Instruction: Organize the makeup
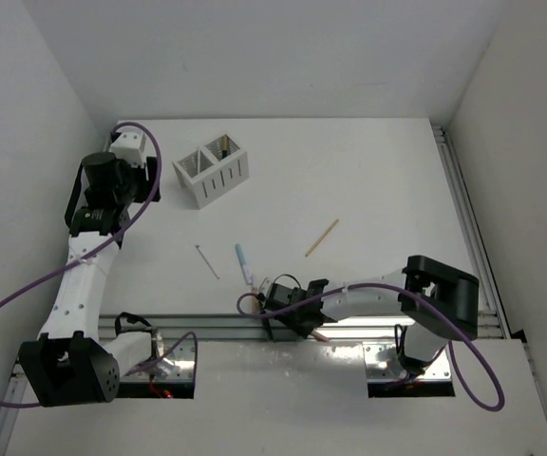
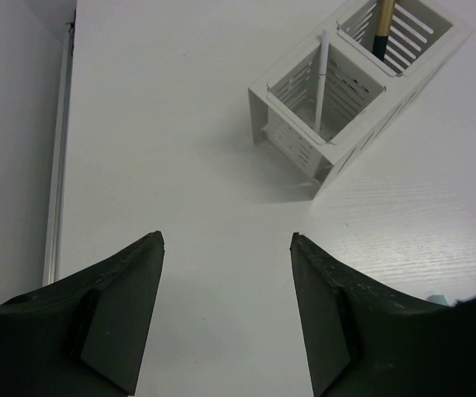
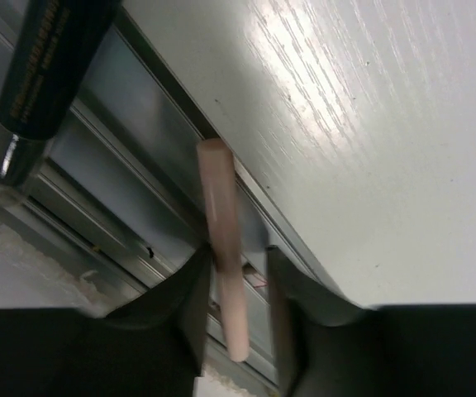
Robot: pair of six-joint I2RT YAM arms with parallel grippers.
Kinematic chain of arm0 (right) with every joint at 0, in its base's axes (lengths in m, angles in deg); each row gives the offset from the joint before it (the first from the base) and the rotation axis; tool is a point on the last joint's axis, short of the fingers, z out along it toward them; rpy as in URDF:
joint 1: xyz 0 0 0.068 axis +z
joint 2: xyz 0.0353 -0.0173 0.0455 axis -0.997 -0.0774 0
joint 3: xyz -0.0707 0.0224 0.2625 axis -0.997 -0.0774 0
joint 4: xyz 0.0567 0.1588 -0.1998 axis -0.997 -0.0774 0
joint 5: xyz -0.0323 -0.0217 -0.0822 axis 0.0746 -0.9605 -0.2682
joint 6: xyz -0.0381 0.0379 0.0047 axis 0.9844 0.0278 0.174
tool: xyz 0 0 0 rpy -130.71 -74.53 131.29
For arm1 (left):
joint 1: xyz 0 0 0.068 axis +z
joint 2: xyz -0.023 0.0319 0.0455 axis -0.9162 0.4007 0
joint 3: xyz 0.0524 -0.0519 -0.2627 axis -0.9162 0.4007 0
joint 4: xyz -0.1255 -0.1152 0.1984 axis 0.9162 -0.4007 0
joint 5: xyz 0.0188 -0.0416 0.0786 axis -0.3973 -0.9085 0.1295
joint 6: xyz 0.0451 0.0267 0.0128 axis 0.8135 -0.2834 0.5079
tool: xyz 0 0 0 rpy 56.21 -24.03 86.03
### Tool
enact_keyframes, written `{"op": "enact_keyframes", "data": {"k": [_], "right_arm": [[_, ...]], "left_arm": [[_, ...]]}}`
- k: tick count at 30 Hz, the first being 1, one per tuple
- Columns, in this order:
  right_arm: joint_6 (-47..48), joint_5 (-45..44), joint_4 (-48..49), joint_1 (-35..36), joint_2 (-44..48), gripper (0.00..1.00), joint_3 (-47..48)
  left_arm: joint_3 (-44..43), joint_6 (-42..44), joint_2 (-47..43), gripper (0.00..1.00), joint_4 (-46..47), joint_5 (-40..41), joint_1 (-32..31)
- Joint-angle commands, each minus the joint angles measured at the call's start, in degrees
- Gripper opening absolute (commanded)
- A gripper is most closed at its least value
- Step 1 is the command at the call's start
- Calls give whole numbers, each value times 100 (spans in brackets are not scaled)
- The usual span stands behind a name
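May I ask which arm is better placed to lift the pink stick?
Right: the right gripper straddles the pink stick at the near edge; the left gripper hovers open by the far box.

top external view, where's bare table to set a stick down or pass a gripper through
Widest bare patch: right of the tan stick, out to the right rail. Also free: the far strip behind the white slotted box, and the middle between box and tan stick. Crowded: near edge, around pale blue stick, thin dark stick and right gripper.

Leaving wide open table (image 1: 378, 171) far right; crowding the far left with the slotted box (image 1: 212, 176); littering the middle with loose sticks (image 1: 322, 237)
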Motion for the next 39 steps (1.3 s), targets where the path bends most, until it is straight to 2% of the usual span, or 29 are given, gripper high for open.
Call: {"op": "enact_keyframes", "data": {"k": [1,4,7,12,16,17,20,21,23,24,25,26,28,29,30,31,32,33,34,35,36,37,39], "right_arm": [[-186,-280,101,72,-86,29,15],[-81,-315,75,80,-165,12,-29],[121,-192,-22,72,-113,0,-64],[455,-51,-30,63,265,0,-188],[956,-130,-408,11,1160,0,189],[1287,-235,-356,10,1667,0,234],[1815,-254,205,-218,2336,0,419],[1853,-219,485,-314,2427,0,471],[1923,132,1011,-964,2506,0,813],[1967,577,1207,-1331,2446,0,1006],[2020,721,1417,-1474,2289,0,1225],[2055,870,2159,-1980,2174,0,1349],[2021,1371,2797,-2282,1465,0,1971],[1925,1477,3652,-2693,1252,0,2375],[1663,1591,3974,-2793,562,0,2562],[1555,1601,4264,-2924,312,0,2764],[1450,1549,5433,-3160,66,0,3331],[1083,1400,5862,-3232,-798,0,3528],[984,1329,6650,-3390,-1111,0,4252],[887,1294,7267,-3409,-1428,0,4573],[721,1354,7386,-3444,-2336,0,4907],[685,1407,7292,-3496,-2615,0,6041],[746,1321,7168,-3505,-3353,0,6691]], "left_arm": [[32,-87,-100,69,9,108,-38],[84,-88,-100,69,9,108,-38],[84,-140,-47,69,9,108,-38],[84,-202,-47,69,9,56,23],[-21,-202,5,69,9,56,94],[-21,-202,6,69,9,4,164],[-74,-202,59,69,9,3,278],[-74,-202,59,69,9,-58,279],[-74,-263,111,69,9,-111,331],[-74,-263,111,69,9,-111,383],[-74,-316,163,69,9,-111,384],[-74,-316,164,69,9,-163,454],[-74,-316,225,69,9,-164,507],[-74,-316,225,69,9,-164,507],[-74,-316,226,69,9,-164,507],[-74,-316,278,69,9,-164,559],[-74,-316,330,69,9,-164,560],[-74,-316,331,69,9,-164,560],[-74,-316,401,69,9,-164,560],[-74,-368,488,69,9,-164,560],[-74,-369,489,69,9,-164,560],[-74,-369,559,69,9,-164,560],[-74,-369,638,69,9,-164,560]]}}
